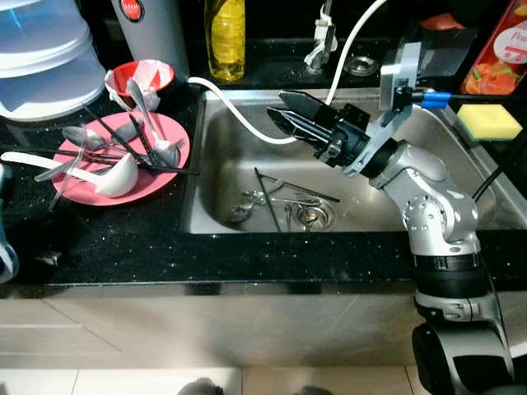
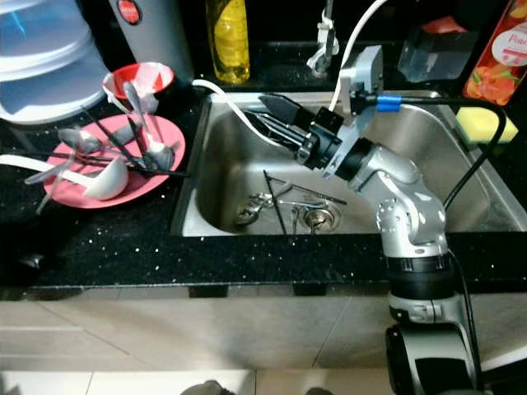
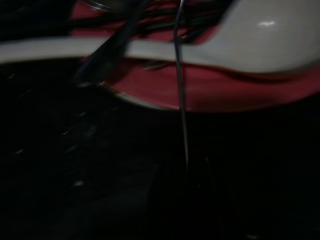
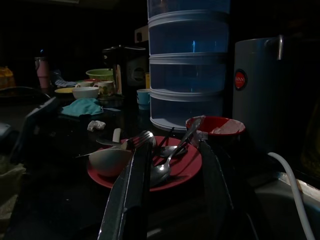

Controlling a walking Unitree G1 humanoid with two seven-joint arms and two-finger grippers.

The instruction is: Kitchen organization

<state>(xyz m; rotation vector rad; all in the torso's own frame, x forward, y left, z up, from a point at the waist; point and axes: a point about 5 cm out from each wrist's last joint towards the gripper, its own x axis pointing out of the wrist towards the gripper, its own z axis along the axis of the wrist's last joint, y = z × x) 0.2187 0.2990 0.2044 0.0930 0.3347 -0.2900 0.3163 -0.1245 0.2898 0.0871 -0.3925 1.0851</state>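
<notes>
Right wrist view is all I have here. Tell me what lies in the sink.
Observer: A few metal utensils and a black chopstick lie by the drain of the sink.
Operator: Say where my right tool is over it.
Observer: The right tool hangs open above the sink's left half, pointing toward the pink plate.
Operator: Name anything to the sink's right.
Observer: A yellow sponge sits by the right rim.

I see round pink plate (image 1: 82,188) on black bench, heaped with metal spoons (image 1: 161,148), white ladle (image 1: 115,179) | loose steel cutlery (image 1: 272,202) lying in sink basin
</notes>
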